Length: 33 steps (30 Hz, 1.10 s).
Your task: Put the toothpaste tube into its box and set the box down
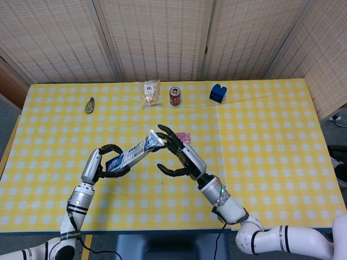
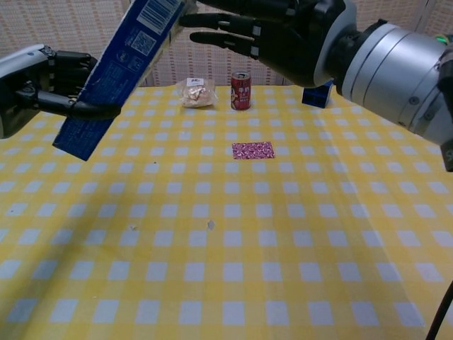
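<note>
My left hand [image 1: 104,161] [image 2: 53,81] grips the lower part of the blue toothpaste box [image 1: 129,156] [image 2: 117,74], which is held off the table and tilts up to the right. At the box's upper mouth the tube's pale end [image 1: 153,140] sticks out. Otherwise the toothpaste tube is hidden inside the box. My right hand [image 1: 177,153] [image 2: 283,32] hovers at the box's upper end with its fingers spread, fingertips [image 2: 195,18] close to the mouth, holding nothing.
On the yellow checked table [image 1: 260,141] lie a pink patterned wrapper [image 1: 183,136] [image 2: 253,150] near the middle, and along the far edge a snack bag [image 1: 151,93], a red can [image 1: 175,96], a blue block [image 1: 218,93] and a small green item [image 1: 90,105].
</note>
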Each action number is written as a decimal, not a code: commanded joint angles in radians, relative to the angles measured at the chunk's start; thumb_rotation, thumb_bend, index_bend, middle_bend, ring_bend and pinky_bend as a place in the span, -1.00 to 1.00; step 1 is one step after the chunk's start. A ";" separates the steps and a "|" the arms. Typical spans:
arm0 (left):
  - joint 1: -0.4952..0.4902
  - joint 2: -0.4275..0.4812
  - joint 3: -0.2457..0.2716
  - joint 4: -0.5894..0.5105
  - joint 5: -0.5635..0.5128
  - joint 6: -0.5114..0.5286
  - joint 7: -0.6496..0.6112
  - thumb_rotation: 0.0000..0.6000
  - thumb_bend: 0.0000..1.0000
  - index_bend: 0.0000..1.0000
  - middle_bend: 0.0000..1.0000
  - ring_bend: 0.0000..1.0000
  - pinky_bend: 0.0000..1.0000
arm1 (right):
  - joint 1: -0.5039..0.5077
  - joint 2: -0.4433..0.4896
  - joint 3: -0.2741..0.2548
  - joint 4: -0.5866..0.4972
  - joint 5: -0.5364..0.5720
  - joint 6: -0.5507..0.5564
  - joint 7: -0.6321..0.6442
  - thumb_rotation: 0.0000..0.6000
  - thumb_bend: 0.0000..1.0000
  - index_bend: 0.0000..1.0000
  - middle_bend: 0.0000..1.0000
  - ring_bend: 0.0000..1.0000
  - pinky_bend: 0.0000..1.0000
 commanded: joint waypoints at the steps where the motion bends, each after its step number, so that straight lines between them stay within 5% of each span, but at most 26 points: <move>1: 0.001 0.006 -0.001 -0.003 0.002 -0.006 -0.021 1.00 -0.70 0.13 0.17 -0.15 -0.45 | 0.002 0.011 -0.013 0.008 -0.028 0.009 0.026 1.00 -0.23 -1.00 -0.82 -0.78 -0.77; 9: 0.009 0.016 -0.008 -0.010 0.022 0.003 -0.099 1.00 -0.70 0.13 0.17 -0.15 -0.45 | -0.010 0.072 -0.046 0.003 -0.097 0.034 0.108 1.00 -0.24 -1.00 -0.84 -0.81 -0.78; 20: 0.020 0.023 -0.014 0.024 0.024 0.013 -0.158 1.00 -0.70 0.14 0.17 -0.15 -0.45 | -0.089 0.274 -0.136 0.036 -0.273 0.201 0.101 1.00 -0.24 -1.00 -0.86 -0.82 -0.83; 24: 0.024 0.022 -0.014 0.038 0.038 0.025 -0.180 1.00 -0.70 0.14 0.17 -0.15 -0.45 | -0.109 0.325 -0.162 0.067 -0.309 0.237 -0.022 1.00 -0.24 -1.00 -0.78 -0.77 -0.82; 29: 0.025 0.020 -0.003 0.047 0.053 0.029 -0.174 1.00 -0.70 0.14 0.17 -0.15 -0.45 | -0.124 0.325 -0.194 0.103 -0.319 0.239 -0.314 1.00 -0.24 -1.00 0.54 0.32 0.15; 33: 0.022 0.016 0.007 0.048 0.061 0.027 -0.157 1.00 -0.70 0.14 0.17 -0.15 -0.45 | -0.120 0.290 -0.209 0.113 -0.326 0.249 -0.400 1.00 -0.24 -1.00 0.88 0.65 0.47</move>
